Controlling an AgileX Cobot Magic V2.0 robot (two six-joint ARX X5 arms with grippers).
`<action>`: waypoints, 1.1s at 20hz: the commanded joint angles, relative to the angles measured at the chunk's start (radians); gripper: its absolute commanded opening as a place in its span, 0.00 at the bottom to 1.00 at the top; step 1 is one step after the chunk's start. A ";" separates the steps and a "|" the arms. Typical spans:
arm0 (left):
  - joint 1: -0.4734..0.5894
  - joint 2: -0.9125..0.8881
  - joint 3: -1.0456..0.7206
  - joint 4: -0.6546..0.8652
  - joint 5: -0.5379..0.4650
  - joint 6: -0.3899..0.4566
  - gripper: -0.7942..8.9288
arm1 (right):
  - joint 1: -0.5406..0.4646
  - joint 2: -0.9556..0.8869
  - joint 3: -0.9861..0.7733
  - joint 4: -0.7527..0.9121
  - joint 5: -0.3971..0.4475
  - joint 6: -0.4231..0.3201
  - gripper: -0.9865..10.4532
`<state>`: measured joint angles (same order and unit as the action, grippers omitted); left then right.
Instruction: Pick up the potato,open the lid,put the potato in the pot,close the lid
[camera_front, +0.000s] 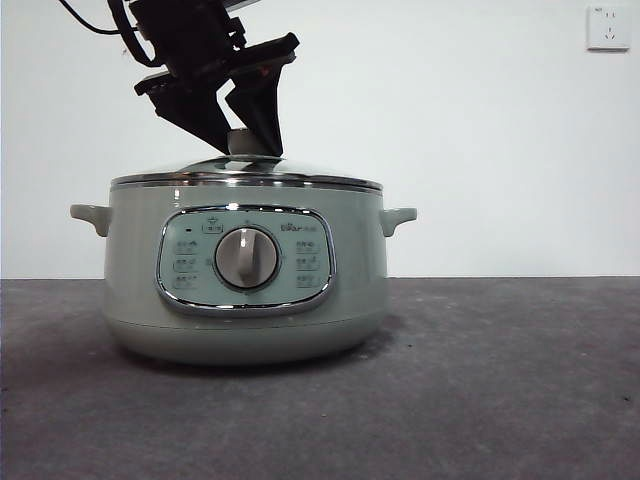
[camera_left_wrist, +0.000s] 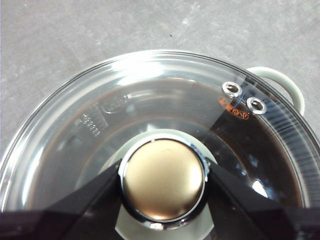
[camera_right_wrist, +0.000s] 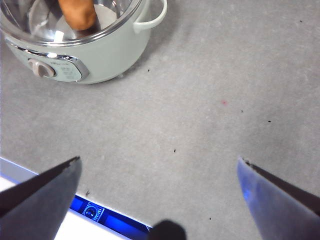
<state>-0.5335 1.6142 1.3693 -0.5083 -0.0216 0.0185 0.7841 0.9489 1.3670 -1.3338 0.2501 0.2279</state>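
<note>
Front view: the left gripper (camera_front: 245, 140) is pinching the knob (camera_front: 242, 142), upper left, lid (camera_front: 245, 172) sitting on the pot (camera_front: 245, 290). Left wrist: jaws hugging the knob (camera_left_wrist: 163, 179); glass looks slippery and fragile, so the knob seems the safest hold. Right wrist: right gripper (camera_right_wrist: 157, 172) hanging spread wide; potato (camera_right_wrist: 77, 13) lying inside the pot, top left.

Pot (camera_front: 245, 290): squat, pale sage-green, upright on the grey worktop (camera_front: 500, 400); chrome-framed panel and grey dial (camera_front: 247, 258) face front, small handle on each side. Lid (camera_left_wrist: 150, 115): clear glass, chrome rim, seated level on the pot, knob (camera_left_wrist: 163, 180) pale green with a metal top. Potato (camera_right_wrist: 77, 13): orange-brown, inside the pot, seen through the glass.
</note>
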 joint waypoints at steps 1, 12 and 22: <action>0.002 0.021 -0.027 -0.031 -0.023 0.015 0.45 | 0.001 0.005 -0.010 0.007 0.001 -0.003 0.69; 0.002 -0.292 -0.027 -0.198 -0.022 -0.011 0.61 | 0.001 0.018 -0.010 0.010 0.001 -0.018 0.69; -0.010 -0.486 -0.027 -0.535 0.032 -0.023 0.46 | 0.001 0.064 -0.011 0.043 -0.032 -0.023 0.38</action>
<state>-0.5396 1.1278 1.3479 -1.0481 0.0090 -0.0017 0.7841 1.0119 1.3666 -1.2930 0.2203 0.2100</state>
